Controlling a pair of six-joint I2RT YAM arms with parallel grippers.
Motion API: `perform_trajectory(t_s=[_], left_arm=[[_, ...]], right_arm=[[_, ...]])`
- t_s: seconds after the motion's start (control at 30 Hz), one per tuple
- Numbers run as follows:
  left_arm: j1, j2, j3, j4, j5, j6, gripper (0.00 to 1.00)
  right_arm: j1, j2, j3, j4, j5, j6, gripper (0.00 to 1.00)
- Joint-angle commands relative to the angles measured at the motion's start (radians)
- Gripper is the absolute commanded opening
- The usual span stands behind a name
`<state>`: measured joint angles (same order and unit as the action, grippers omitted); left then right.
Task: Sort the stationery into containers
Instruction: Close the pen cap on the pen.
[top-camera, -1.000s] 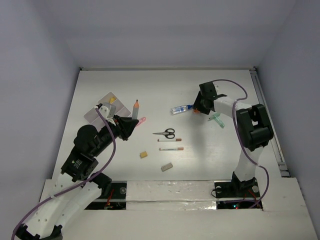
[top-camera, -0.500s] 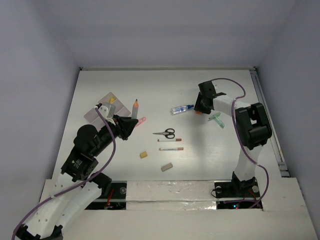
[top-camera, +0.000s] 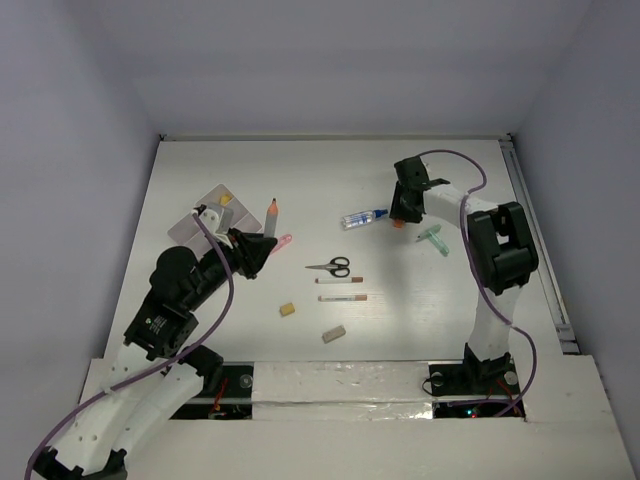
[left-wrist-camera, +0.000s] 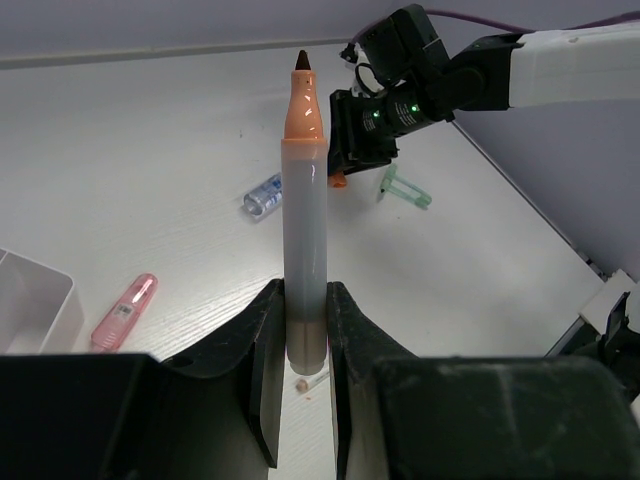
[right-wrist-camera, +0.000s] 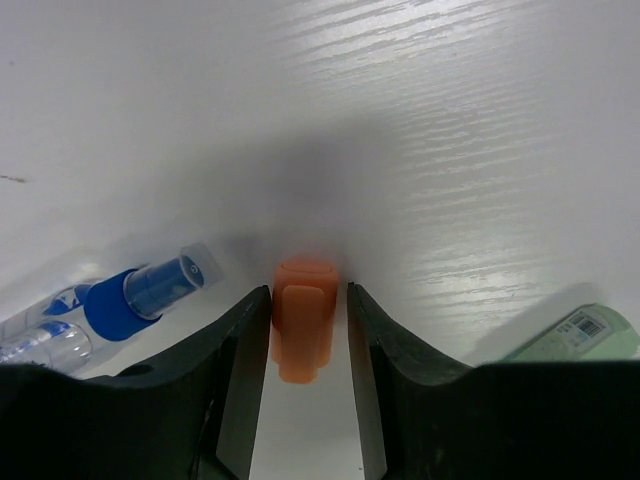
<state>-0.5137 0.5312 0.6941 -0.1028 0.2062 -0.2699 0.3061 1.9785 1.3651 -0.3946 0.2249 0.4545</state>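
Now open astride the orange cap (right-wrist-camera: 303, 335), my right gripper (right-wrist-camera: 302, 308) should close squarely, while my left gripper (left-wrist-camera: 305, 345) clamps the marker (left-wrist-camera: 305, 230).

green clip (right-wrist-camera: 588, 334) cropped, tray (left-wrist-camera: 30, 300) edge-cut

No text can be read anywhere. The pale green plastic piece (right-wrist-camera: 585, 330) at the lower right of the right wrist view carries a small white barcode label, its digits too small to read.
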Motion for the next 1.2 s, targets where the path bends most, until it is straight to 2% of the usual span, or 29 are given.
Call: perform_trajectory(t_s=[0.0, 0.23, 0.27, 0.33, 0.4, 0.47, 0.6, 0.7, 0.8, 0.87, 1.17], left_arm=[[0.011, 0.007, -0.001, 0.051, 0.027, 0.011, 0.00], [0.029, 0.007, -0.002, 0.054, 0.036, 0.008, 0.00], [0.029, 0.009, -0.004, 0.054, 0.038, 0.008, 0.00], [0.029, 0.013, -0.004, 0.055, 0.039, 0.008, 0.00], [0.029, 0.019, -0.005, 0.054, 0.039, 0.008, 0.00], [0.029, 0.024, -0.005, 0.055, 0.041, 0.005, 0.00], [0.040, 0.033, -0.010, 0.075, 0.068, 0.000, 0.00], [0.049, 0.052, -0.010, 0.077, 0.075, -0.002, 0.00], [0.059, 0.076, -0.010, 0.078, 0.076, -0.003, 0.00], [0.070, 0.090, -0.007, 0.078, 0.078, 0.000, 0.00], [0.116, 0.147, -0.004, 0.078, 0.062, 0.008, 0.00]], right_arm=[[-0.007, 0.019, 0.038, -0.032, 0.021, -0.019, 0.42], [-0.007, 0.026, 0.043, -0.039, 0.019, -0.020, 0.39], [-0.007, 0.026, 0.043, -0.038, 0.021, -0.020, 0.32], [-0.007, 0.020, 0.035, -0.027, 0.024, -0.019, 0.24], [-0.007, -0.015, 0.022, -0.013, 0.028, -0.016, 0.22], [-0.007, -0.059, -0.014, 0.022, 0.039, -0.014, 0.21], [-0.007, -0.258, -0.087, 0.109, 0.030, -0.027, 0.21], [0.005, -0.352, -0.136, 0.183, -0.062, -0.014, 0.21], [0.048, -0.447, -0.193, 0.307, -0.189, 0.027, 0.21], [0.112, -0.483, -0.199, 0.384, -0.205, 0.053, 0.21], [0.358, -0.461, -0.101, 0.664, -0.303, 0.192, 0.21]])
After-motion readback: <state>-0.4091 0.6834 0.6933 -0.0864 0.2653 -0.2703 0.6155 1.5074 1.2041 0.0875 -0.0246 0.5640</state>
